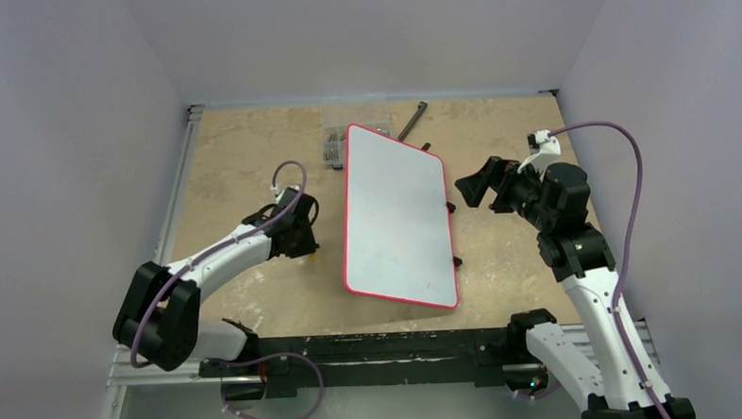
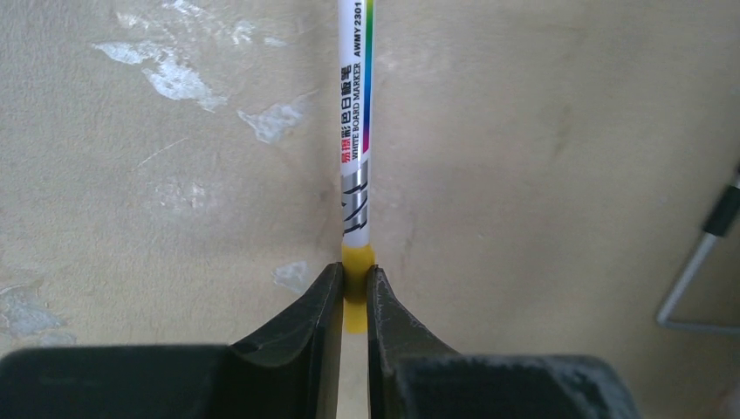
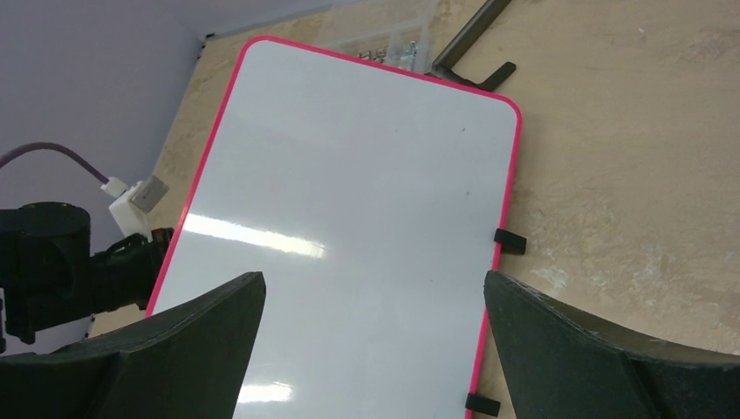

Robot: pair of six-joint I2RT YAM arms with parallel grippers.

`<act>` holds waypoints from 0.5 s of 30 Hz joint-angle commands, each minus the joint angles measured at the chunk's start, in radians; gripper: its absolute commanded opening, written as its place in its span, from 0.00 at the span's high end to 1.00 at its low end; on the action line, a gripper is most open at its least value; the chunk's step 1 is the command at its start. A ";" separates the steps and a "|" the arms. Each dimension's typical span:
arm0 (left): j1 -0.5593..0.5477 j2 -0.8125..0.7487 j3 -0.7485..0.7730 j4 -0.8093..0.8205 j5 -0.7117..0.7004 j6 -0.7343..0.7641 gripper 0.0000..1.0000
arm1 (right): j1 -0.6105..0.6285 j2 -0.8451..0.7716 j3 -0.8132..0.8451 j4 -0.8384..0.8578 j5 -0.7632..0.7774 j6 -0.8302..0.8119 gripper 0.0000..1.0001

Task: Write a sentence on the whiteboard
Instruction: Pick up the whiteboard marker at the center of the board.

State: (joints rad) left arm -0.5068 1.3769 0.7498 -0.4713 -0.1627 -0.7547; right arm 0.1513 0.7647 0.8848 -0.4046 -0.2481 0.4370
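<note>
Top external: whiteboard stands at a slant on the desk between the arms; left gripper pinches the marker by its yellow end, right gripper spread wide, facing the whiteboard.

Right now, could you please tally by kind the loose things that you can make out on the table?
Whiteboard: 1
Marker pen, in the left gripper: 1
Black bent bar: 1
Clear packet: 1
Total: 4
A grey rod in the left wrist view may be that bar.

Even soft light; faint shadows; bright glare band on whiteboard; wrist-view foreground blurred.
</note>
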 commanded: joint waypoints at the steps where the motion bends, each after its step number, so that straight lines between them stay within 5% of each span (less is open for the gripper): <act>1: -0.006 -0.143 0.022 -0.003 0.071 0.094 1.00 | 0.001 -0.009 0.038 0.019 -0.059 0.009 0.01; 15: -0.006 -0.505 0.228 -0.287 0.146 0.261 1.00 | 0.002 0.065 0.087 0.254 -0.468 0.194 0.01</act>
State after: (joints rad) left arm -0.5114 0.9672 0.8852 -0.6571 -0.0319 -0.5785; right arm 0.1513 0.7994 0.9127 -0.2981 -0.5163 0.5468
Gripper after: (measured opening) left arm 0.112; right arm 0.987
